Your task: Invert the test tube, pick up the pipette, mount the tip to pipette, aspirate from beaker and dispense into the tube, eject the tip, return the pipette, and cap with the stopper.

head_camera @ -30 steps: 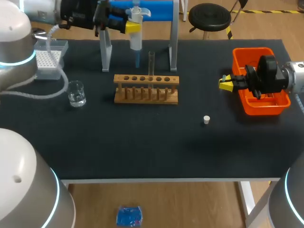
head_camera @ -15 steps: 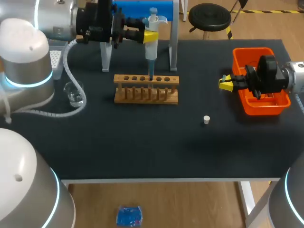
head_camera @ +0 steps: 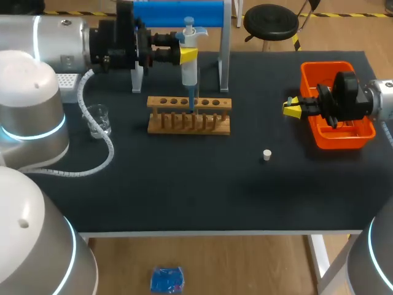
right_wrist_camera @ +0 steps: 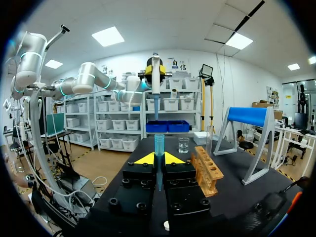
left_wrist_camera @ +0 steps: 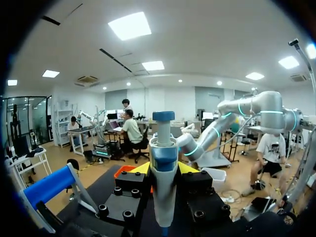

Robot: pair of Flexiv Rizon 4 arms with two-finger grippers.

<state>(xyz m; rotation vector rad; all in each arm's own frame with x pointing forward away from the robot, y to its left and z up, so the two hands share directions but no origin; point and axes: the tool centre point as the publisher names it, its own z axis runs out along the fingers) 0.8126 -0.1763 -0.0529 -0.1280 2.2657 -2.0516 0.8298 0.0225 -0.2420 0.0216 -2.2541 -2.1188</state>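
My left gripper (head_camera: pixel 188 55) is shut on the white pipette (head_camera: pixel 189 67), held upright over the wooden rack (head_camera: pixel 189 117). Its blue tip (head_camera: pixel 192 102) points down into the rack where the clear test tube stands; the pipette mostly hides the tube. In the left wrist view the pipette (left_wrist_camera: pixel 163 163) fills the gap between the fingers. The beaker (head_camera: pixel 98 119) with clear liquid sits left of the rack. The white stopper (head_camera: pixel 266 155) lies on the mat. My right gripper (head_camera: pixel 291 109) hangs beside the orange bin (head_camera: pixel 338 138), shut on a slim blue tip (right_wrist_camera: pixel 159 145).
A tip box (head_camera: pixel 66 86) stands at the far left behind my left arm. The blue-topped pipette stand (head_camera: pixel 178 11) rises behind the rack. The wide black mat in front of the rack holds only the stopper.
My left arm carried the pipette to the right, from about midway between the stand's legs to above the rack, then lowered it toward the tube. The right arm stayed still.
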